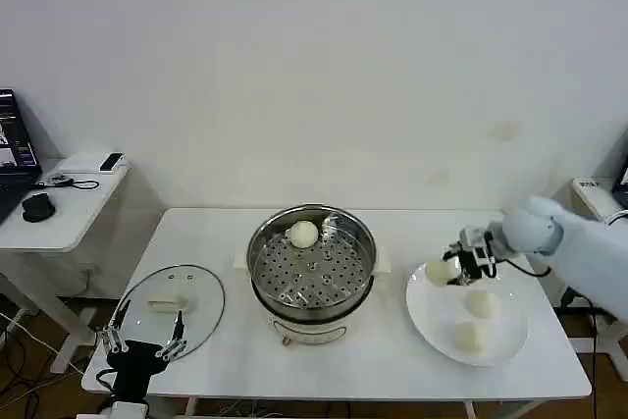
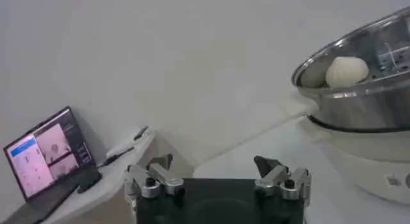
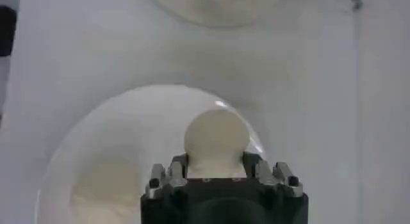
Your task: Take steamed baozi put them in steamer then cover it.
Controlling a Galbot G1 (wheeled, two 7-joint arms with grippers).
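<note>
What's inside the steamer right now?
One baozi sits on the perforated tray at the far side of the steamer; the rest of the tray is bare. Below the tray is hidden. The cover is off, on the table.

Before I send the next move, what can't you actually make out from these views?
- Whether the held baozi has lifted off the plate: in the right wrist view the right gripper body covers its underside.
- The near part of the steamer floor in the head view: the pot's front wall hides it.
- The cover front rim: the left gripper overlaps it in the head view.
- The laptop: cut off by the head view's edge.
</note>
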